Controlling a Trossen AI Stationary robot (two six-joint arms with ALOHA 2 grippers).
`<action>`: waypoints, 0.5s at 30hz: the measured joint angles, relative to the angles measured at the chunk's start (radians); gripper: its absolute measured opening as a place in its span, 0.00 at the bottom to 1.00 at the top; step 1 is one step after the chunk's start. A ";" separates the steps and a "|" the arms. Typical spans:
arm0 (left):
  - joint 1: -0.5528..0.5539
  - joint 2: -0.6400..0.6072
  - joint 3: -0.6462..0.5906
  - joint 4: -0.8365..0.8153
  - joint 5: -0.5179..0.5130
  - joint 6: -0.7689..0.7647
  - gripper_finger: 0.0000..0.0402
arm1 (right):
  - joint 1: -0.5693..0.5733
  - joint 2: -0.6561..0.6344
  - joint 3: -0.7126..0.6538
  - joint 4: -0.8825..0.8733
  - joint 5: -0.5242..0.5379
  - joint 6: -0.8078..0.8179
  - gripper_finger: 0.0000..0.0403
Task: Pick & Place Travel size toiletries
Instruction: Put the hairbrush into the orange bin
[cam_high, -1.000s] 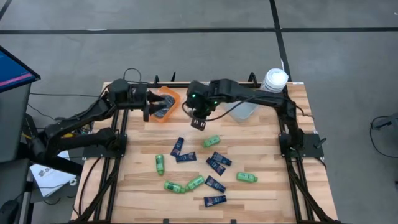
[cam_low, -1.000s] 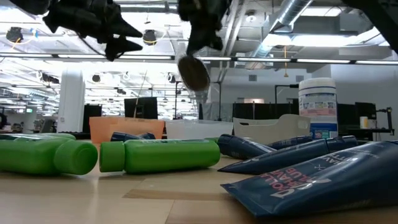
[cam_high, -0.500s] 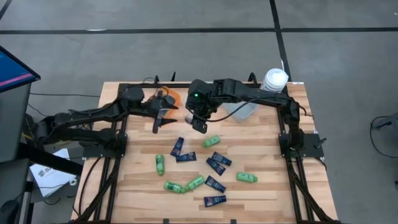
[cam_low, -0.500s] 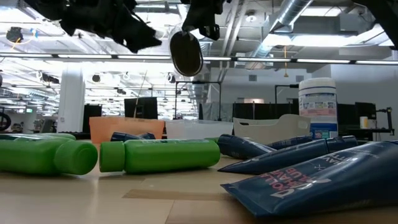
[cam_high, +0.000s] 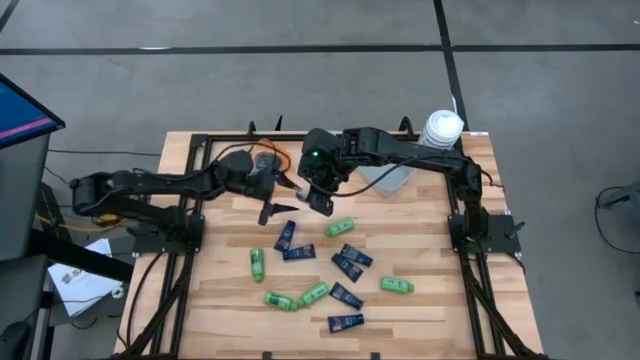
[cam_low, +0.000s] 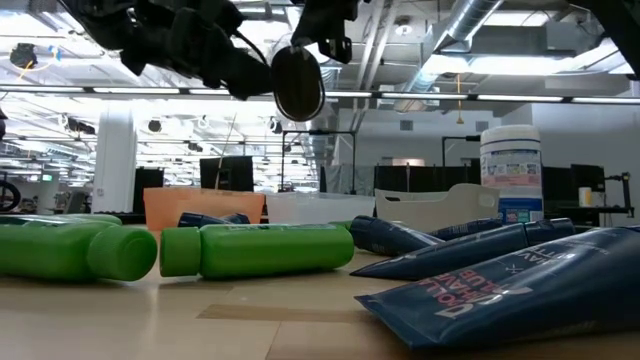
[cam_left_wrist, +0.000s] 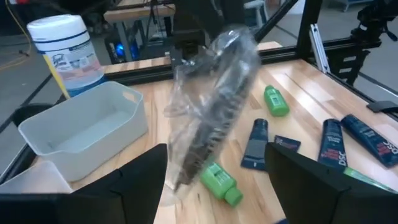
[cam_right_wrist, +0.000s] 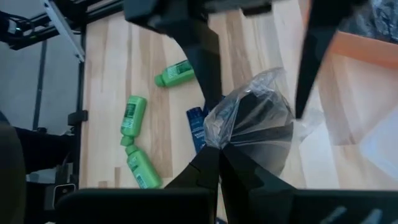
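My right gripper (cam_high: 318, 198) is shut above the table's middle and carries a dark grey round tin (cam_low: 298, 82) wrapped in clear plastic (cam_left_wrist: 208, 118). My left gripper (cam_high: 278, 207) is open beside it; its two fingers (cam_right_wrist: 200, 59) stand on either side of the wrapped tin. Whether they touch the plastic, I cannot tell. Several green mini bottles (cam_high: 340, 228) and navy flat tubes (cam_high: 347, 266) lie flat on the wooden table's near half. My right gripper pinches the gathered clear plastic (cam_right_wrist: 217, 142) at the rim of the wrapped tin between its two fingers, coming from above. The tin (cam_right_wrist: 258, 127) hangs below the fingers, lifted clear of the table and standing on edge.
An orange bin (cam_high: 272, 156) sits at the far edge behind my left arm, and a clear bin (cam_high: 388, 178) to its right. A white jar with a blue label (cam_high: 442, 128) stands at the far right corner. Black frame rails (cam_high: 190, 215) run along both table sides.
My left arm has swung from over the orange bin toward the table's right and near side, up to the wrapped tin, staying open. My right gripper has raised the tin, which has turned about, and then held it still.
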 joint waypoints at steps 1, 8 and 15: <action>-0.003 0.011 0.000 0.029 0.000 -0.004 0.66 | 0.000 0.000 0.000 0.003 -0.004 0.000 0.00; -0.009 0.034 0.000 0.120 -0.019 -0.013 0.64 | 0.001 -0.001 0.000 0.016 -0.046 0.000 0.00; -0.009 0.033 0.000 0.118 -0.015 -0.042 0.45 | 0.001 -0.001 0.000 0.027 -0.046 0.000 0.00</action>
